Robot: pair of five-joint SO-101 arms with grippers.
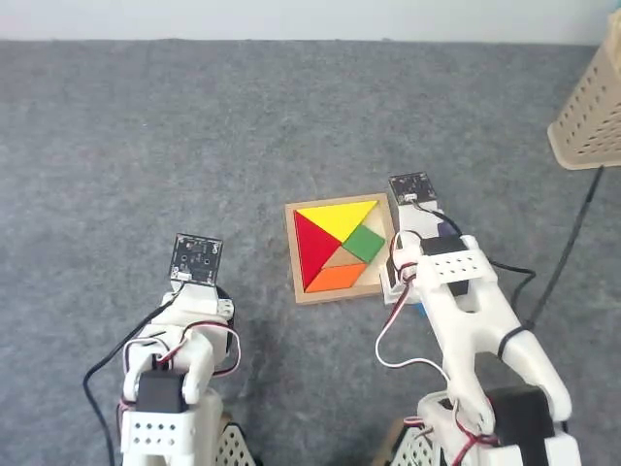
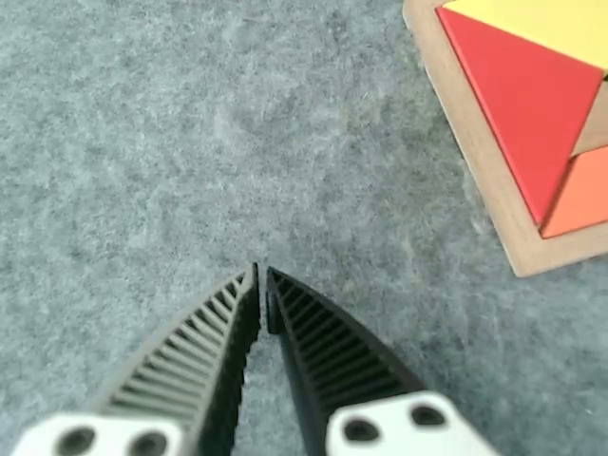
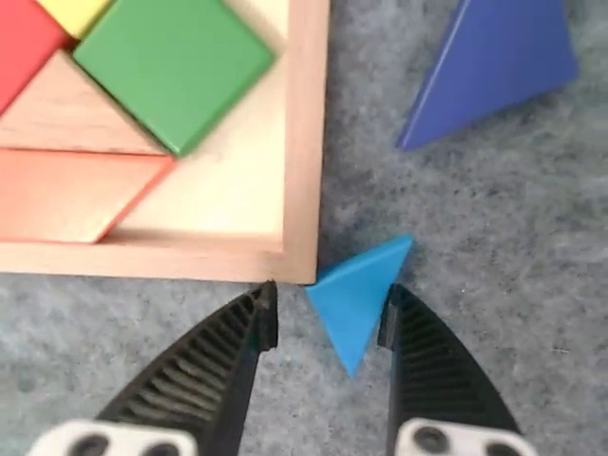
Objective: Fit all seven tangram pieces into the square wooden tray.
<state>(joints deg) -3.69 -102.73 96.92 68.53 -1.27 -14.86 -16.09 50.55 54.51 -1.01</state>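
- Looking down in the high view, the square wooden tray (image 1: 291, 254) lies on the grey mat (image 1: 146, 146) between the two arms, close to the right arm (image 1: 456, 291). Five pieces already sit in it: a yellow triangle (image 1: 340, 218), a red triangle (image 1: 310, 248), a green square (image 1: 365, 243), an orange parallelogram (image 1: 336, 279) and a plain wooden triangle (image 1: 340, 258). The left arm (image 1: 184, 335) is well apart from the tray, which I judge leaves room for the other arm to work. A perforated basket (image 1: 592, 107) stands at the far edge.
- From the left wrist view, the left gripper (image 2: 262, 277) hangs over bare mat with its jaws pressed together and nothing between them. The tray's corner (image 2: 475, 180) is near, with the red triangle and the orange parallelogram inside it.
- From the right wrist view, the right gripper (image 3: 330, 306) has its jaws spread wide, straddling a small light blue triangle (image 3: 359, 294) that lies flat on the mat just outside the tray's corner. One finger (image 3: 394, 313) looks to be touching the piece or nearly so, while the other stands clear of it, so the piece is framed but not clamped. A larger dark blue triangle (image 3: 494, 62) lies on the mat beside the tray's rim. A bare patch of tray floor (image 3: 233, 180) next to the green square is probably where both blue pieces belong.
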